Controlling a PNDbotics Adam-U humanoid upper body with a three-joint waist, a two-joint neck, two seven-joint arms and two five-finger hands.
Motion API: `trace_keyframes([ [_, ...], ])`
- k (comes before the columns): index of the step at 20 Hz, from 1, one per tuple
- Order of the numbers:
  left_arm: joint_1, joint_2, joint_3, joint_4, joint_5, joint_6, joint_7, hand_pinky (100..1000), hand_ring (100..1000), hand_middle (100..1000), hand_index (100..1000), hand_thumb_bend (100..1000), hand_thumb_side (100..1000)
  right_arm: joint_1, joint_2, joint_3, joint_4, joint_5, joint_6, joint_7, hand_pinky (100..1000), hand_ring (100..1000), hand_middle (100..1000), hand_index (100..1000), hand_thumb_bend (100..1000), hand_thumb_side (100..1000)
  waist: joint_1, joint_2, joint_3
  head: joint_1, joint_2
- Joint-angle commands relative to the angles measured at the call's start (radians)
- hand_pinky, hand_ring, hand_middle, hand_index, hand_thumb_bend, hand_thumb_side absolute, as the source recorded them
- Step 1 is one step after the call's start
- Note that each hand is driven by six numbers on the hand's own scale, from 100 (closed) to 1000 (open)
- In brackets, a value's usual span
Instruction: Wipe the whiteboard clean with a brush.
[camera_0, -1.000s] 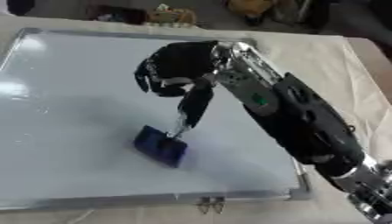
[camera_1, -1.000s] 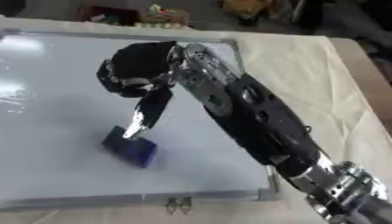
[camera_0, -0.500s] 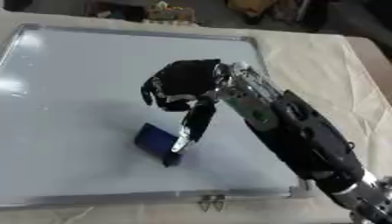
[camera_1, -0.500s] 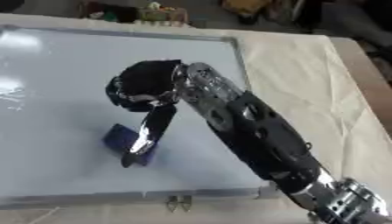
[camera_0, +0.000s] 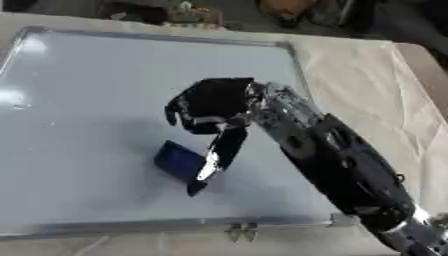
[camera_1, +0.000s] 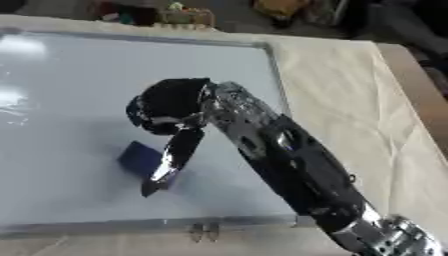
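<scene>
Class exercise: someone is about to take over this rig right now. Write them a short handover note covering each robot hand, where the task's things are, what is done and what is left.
Right robot hand: over the middle of the whiteboard, most fingers curled, one finger straight and pointing down onto the brush.
Left robot hand: not in view.
Brush: a dark blue block lying on the board's near half, under that fingertip, not gripped.
Done: the board shows no clear marks in these views; glare at its left edge may hide some.
Left: judge whether any marks remain, then grip the brush and wipe the board with it.
</scene>
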Motion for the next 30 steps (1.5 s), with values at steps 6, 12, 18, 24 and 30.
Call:
trace_keyframes([
  [6, -0.006, 0.024, 0.006, -0.013, -0.004, 0.0, 0.001, 406, 481, 435, 530, 100, 924, 0.03, 0.047, -0.049, -0.001, 0.08, 0.02, -0.026, 459, 652, 678, 126, 780, 1000, 0.008, -0.016, -0.002, 0.004, 0.0],
  [12, -0.006, 0.023, 0.005, -0.013, -0.004, 0.001, -0.002, 406, 481, 435, 530, 100, 926, 0.042, 0.054, -0.056, 0.005, 0.155, 0.021, -0.072, 441, 642, 670, 122, 740, 1000, 0.008, -0.013, 0.0, 0.001, 0.0],
  [18, -0.006, 0.021, 0.005, -0.013, -0.005, 0.0, -0.004, 406, 481, 435, 530, 100, 926, 0.056, 0.071, -0.063, 0.037, 0.194, 0.029, -0.097, 429, 628, 655, 118, 660, 1000, 0.009, -0.009, 0.007, -0.002, -0.002],
  [24, -0.007, 0.019, 0.004, -0.012, -0.007, 0.0, -0.007, 406, 481, 435, 529, 100, 927, 0.066, 0.085, -0.065, 0.059, 0.204, 0.03, -0.103, 404, 604, 622, 114, 637, 988, 0.009, -0.004, 0.008, -0.008, 0.0],
  [30, -0.008, 0.017, 0.003, -0.013, -0.008, 0.0, -0.008, 405, 481, 434, 529, 100, 928, 0.074, 0.092, -0.064, 0.067, 0.206, 0.029, -0.093, 391, 593, 605, 109, 546, 940, 0.011, 0.001, 0.013, -0.013, 0.004],
])
